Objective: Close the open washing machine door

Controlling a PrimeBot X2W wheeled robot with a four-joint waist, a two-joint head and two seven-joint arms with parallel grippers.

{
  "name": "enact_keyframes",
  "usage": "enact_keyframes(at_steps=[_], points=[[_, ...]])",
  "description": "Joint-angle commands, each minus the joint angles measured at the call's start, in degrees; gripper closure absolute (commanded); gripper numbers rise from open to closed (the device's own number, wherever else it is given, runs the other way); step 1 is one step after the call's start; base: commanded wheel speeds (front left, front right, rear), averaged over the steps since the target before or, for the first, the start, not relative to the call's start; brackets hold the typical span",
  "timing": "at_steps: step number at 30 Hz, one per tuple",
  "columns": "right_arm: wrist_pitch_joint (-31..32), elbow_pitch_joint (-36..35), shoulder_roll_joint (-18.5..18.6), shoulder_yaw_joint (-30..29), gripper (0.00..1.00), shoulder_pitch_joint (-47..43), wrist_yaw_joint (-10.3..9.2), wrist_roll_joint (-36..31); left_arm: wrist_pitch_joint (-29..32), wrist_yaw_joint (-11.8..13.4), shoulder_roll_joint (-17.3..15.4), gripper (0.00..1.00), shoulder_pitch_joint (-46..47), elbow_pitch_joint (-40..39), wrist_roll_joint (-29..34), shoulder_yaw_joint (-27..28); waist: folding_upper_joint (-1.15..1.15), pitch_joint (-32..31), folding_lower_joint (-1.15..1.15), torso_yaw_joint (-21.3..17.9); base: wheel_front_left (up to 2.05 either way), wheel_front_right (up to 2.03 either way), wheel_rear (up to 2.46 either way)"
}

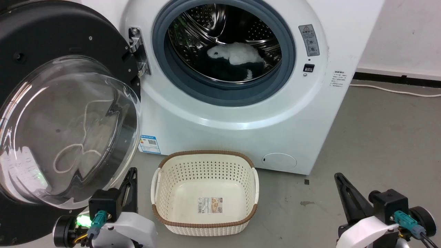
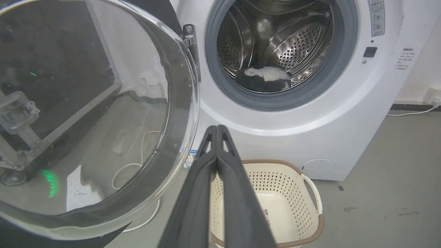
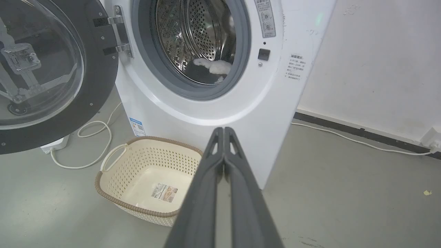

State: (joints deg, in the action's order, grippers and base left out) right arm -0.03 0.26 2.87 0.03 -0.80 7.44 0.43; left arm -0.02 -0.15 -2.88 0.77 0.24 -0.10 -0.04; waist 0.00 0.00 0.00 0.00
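Head view: white cloth [image 1: 237,55] in drum [image 1: 203,21]

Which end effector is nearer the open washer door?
The left end effector, shut, close by the lower edge of the door; the right end effector sits across the basket, well away from it.

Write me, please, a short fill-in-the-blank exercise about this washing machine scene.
1. The washing machine door stands ____ on its hinge.
2. The basket on the floor is ____.
3. The left hand and the right hand are both ____.
4. The white fluffy item lies inside the steel ____.
Missing words: open; empty; shut; drum.
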Motion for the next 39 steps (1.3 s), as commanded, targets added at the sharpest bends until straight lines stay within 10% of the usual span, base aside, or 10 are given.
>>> enact_keyframes(at_steps=[1, 16, 17, 38, 39], points=[[0.0, -0.3, 0.0, 0.0, 1.00, 0.8, 0.05, -0.4, 0.0, 0.1, 0.0, 1.00, -0.8, -0.2, 0.1, 0.0, 0.00, 0.0, 0.00, 0.0, 0.00, 0.00, 0.00], [0.0, -0.3, 0.0, 0.0, 1.00, 0.8, 0.05, -0.4, 0.0, 0.1, 0.0, 1.00, -0.8, -0.2, 0.1, 0.0, 0.00, 0.0, 0.00, 0.0, 0.00, 0.00, 0.00], [0.0, 0.0, 0.0, 0.0, 0.00, 0.0, 0.00, 0.0, 0.0, 0.0, 0.0, 0.00, 0.0, 0.0, 0.0, 0.0, 0.00, 0.0, 0.00, 0.0, 0.00, 0.00, 0.00], [-2.1, 1.1, 0.0, 1.2, 0.00, -0.8, 0.01, 3.2, -2.1, -0.2, 0.0, 0.00, -0.5, 1.2, -2.5, -1.4, 0.00, 0.2, 0.00, -0.2, 0.00, 0.00, 0.00], [-2.4, 1.2, 0.0, 1.3, 0.00, -0.9, 0.01, 3.6, -2.4, -0.3, 0.0, 0.55, -0.5, 1.3, -2.8, -1.6, 0.00, 0.3, 0.00, -0.2, 0.00, 0.00, 0.00]])
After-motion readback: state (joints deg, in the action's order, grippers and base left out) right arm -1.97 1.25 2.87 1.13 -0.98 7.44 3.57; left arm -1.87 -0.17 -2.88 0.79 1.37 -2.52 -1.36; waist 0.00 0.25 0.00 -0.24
